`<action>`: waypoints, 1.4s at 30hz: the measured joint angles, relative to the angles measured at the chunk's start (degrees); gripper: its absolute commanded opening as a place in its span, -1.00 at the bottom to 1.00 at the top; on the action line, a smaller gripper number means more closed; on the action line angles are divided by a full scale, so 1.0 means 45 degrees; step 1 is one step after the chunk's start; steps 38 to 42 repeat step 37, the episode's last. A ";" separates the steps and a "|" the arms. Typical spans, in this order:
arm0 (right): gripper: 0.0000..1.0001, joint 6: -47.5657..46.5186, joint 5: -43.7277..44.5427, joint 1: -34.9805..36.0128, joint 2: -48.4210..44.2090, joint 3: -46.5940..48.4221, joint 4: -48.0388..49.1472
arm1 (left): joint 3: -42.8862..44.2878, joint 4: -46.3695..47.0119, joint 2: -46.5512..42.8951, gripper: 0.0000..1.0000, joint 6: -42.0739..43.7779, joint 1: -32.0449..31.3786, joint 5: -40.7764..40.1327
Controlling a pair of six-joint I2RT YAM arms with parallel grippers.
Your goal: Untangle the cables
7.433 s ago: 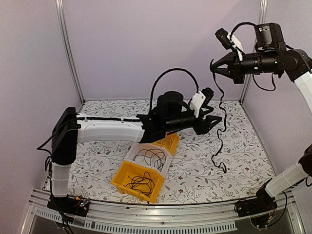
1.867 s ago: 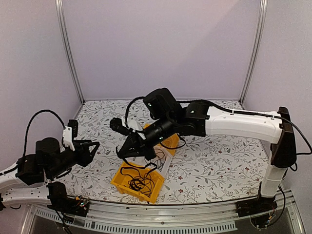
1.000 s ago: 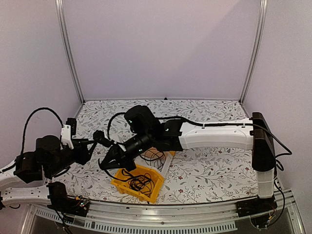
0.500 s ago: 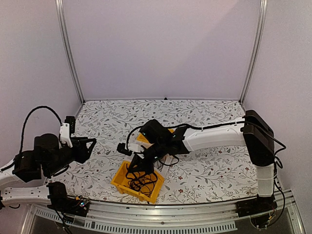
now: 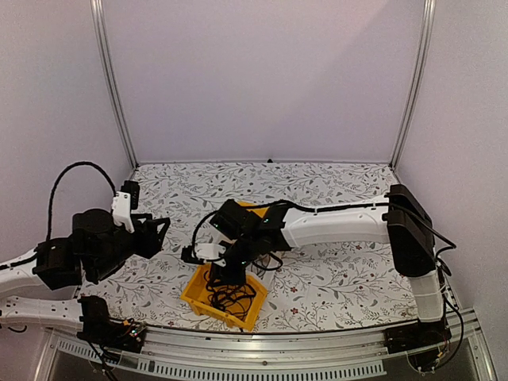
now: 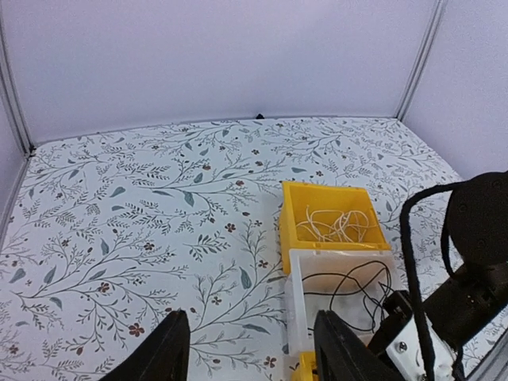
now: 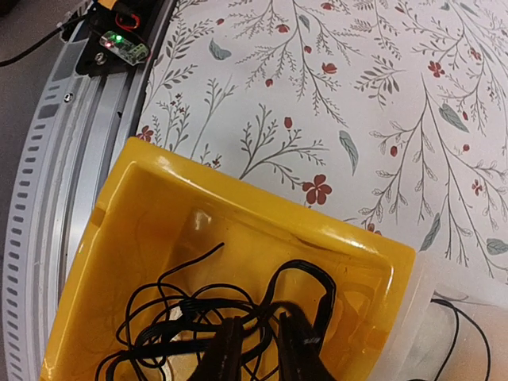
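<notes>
A tangle of black cables (image 7: 182, 309) lies in the near yellow bin (image 7: 262, 206), which also shows in the top view (image 5: 197, 295). My right gripper (image 7: 258, 349) is down in this bin, its fingers drawn close together with black strands between them; it also shows in the top view (image 5: 225, 278). One black cable (image 6: 349, 282) lies in the clear bin (image 6: 295, 294). Cream-white cables (image 6: 337, 224) lie in the far yellow bin (image 6: 284, 230). My left gripper (image 6: 250, 353) is open and empty, held above the table left of the bins, as the top view (image 5: 159, 234) shows.
The three bins stand in a row at the table's middle front. The right arm (image 5: 333, 226) stretches across the table over the clear and far bins. The aluminium front rail (image 7: 79, 159) runs close to the near bin. Walls enclose the flowered table (image 6: 143, 206).
My right gripper swung from right of the bins and dropped into the near yellow bin onto the black cables. My left arm sank slightly and shifted far left.
</notes>
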 measured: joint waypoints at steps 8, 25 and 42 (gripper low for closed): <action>-0.02 -0.0724 0.0267 -0.0335 -0.0301 0.0753 -0.1404 | 0.1996 0.1273 0.2113 0.23 0.1399 0.0981 -0.0034; 0.74 -0.0544 0.1044 -0.7698 -0.4925 0.0695 -0.2132 | 0.6737 0.0539 0.7383 0.45 0.0806 0.5401 0.2205; 0.97 0.2035 0.2798 -1.0778 -0.6688 0.0345 -0.0321 | 0.7747 0.1515 0.8990 0.99 0.2239 0.6436 0.3371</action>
